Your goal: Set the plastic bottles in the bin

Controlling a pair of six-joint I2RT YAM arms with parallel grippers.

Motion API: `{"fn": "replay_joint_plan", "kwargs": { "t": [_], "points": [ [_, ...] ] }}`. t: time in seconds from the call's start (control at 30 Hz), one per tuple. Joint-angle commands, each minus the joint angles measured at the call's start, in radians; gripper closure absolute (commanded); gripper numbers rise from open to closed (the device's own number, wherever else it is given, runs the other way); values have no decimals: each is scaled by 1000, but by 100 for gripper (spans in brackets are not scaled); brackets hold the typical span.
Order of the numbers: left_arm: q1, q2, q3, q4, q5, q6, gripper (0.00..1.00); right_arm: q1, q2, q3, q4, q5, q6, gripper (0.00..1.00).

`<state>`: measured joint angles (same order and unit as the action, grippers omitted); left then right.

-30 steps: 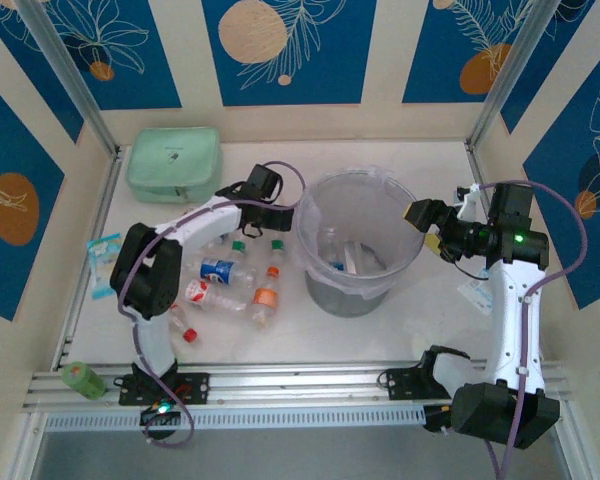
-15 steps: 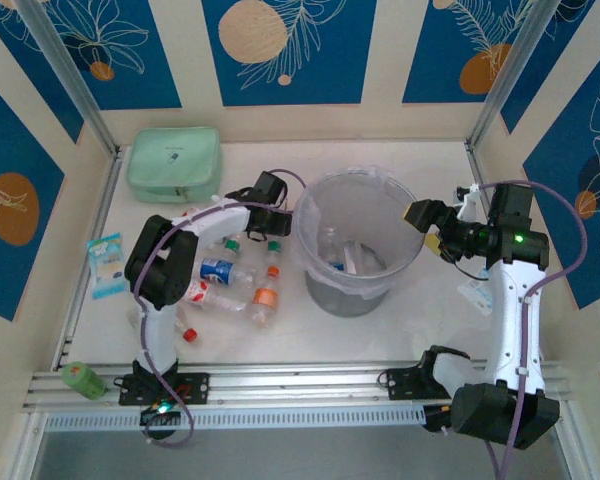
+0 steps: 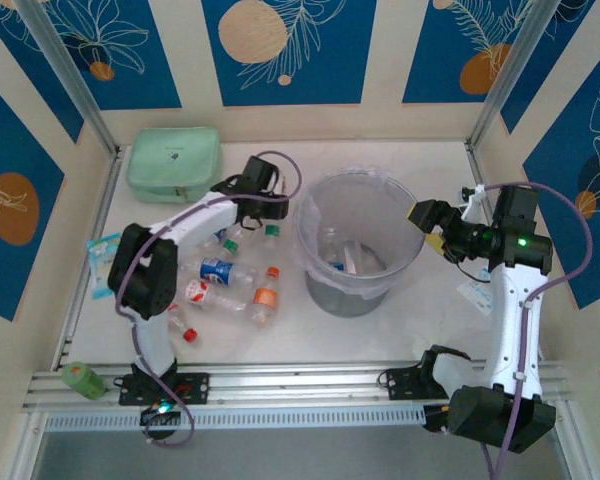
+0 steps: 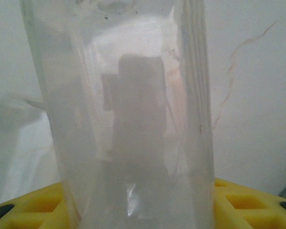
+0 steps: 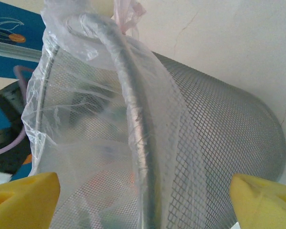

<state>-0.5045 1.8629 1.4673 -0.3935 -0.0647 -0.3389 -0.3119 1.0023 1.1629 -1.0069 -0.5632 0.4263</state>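
The bin (image 3: 345, 295), a round grey mesh bucket lined with a clear bag, stands upright on the bench (image 3: 380, 335) and has a few bottles inside. To its left, plastic bottles (image 3: 220, 270) with blue, red and orange labels lie on their sides, close together. One clear bottle (image 4: 133, 119) sits between the yellow fingers of the left end effector (image 4: 140, 205).

Bin (image 5: 219, 143): matt grey metal mesh wall, lined with a thin, crinkled, glossy clear plastic bag (image 5: 76, 119). Bottle (image 4: 133, 119): smooth transparent plastic, slightly cloudy. Worktop (image 3: 380, 330): smooth matt white.
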Motion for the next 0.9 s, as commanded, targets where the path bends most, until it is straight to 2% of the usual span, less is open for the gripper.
{"fn": "replay_joint_plan", "kwargs": {
  "t": [0.0,0.23,0.3,0.33,0.37,0.43,0.53,0.73,0.87],
  "points": [
    [62,-120,25,32,47,24,48,-13,-14,23,-20,-50,-18,8],
    [80,-294,113,-103,66,106,50,-13,-5,9,1,-50,-2,18],
    [73,-355,123,-123,64,116,54,-13,-5,4,11,-50,3,26],
    [60,-381,129,-140,39,128,58,-13,-5,0,22,-58,7,34],
    [37,-403,146,-173,-9,147,61,-13,-5,-4,35,-68,14,41],
    [-16,-430,170,-211,-82,176,66,-13,-5,-9,59,-79,33,47],
    [-89,-465,174,-170,-89,182,72,-9,-1,-11,69,-82,46,59],
    [-203,-391,311,-173,-56,197,73,3,4,-25,82,-88,55,71],
    [-296,-309,405,-187,-62,235,74,17,7,-31,101,-86,65,74]
  ]
}}
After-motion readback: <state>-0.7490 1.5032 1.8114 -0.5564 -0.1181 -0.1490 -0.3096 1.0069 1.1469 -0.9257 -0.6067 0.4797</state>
